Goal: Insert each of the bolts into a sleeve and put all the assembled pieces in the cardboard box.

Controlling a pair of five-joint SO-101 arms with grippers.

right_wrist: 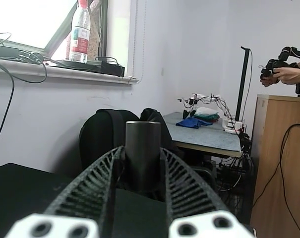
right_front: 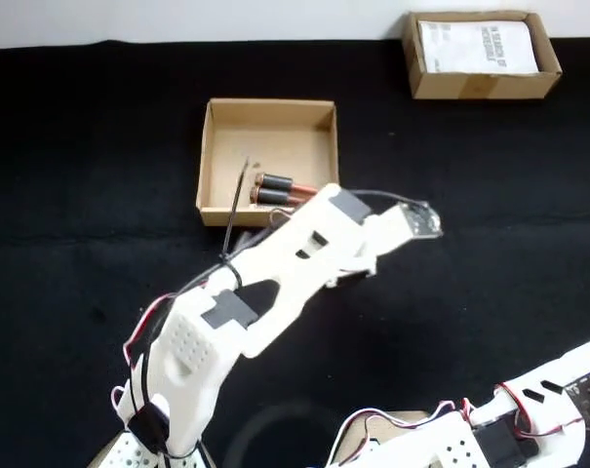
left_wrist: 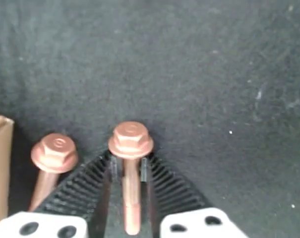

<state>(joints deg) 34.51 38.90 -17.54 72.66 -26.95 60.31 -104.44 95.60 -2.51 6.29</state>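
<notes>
Two copper-coloured bolts lie on the black table (right_front: pixel 80 146) just outside the cardboard box (right_front: pixel 205 156), side by side and a little apart, heads pointing the same way. The left gripper (left_wrist: pixel 130 166) is low over the table astride one bolt (left_wrist: pixel 131 140). Its jaws stand only narrowly apart on either side of the shank, with a dark slit visible along one side, so the shank is flanked rather than clamped. The hexagonal head sits just beyond the fingertips. The second bolt (left_wrist: pixel 54 152) lies just beside one finger, between the gripper and a corner of the box.

In the high view the left arm (right_front: pixel 275 263) stretches from the near edge of the table across the box's near right corner. Inside the box, against its near wall, lie two assembled pieces (right_front: pixel 275 188), each a dark sleeve with a copper end, parallel and touching.

The right arm (right_front: pixel 490 429) is folded low at the near right edge of the table. The right gripper (right_wrist: pixel 143 153) is closed on a dark cylindrical sleeve (right_wrist: pixel 143 134), pressing it on both sides. The sleeve is held upright, its upper end rising above the fingertips.

A second cardboard box (right_front: pixel 470 86), holding a printed sheet (right_front: pixel 480 47), sits at the far right of the table, well apart from the first.
</notes>
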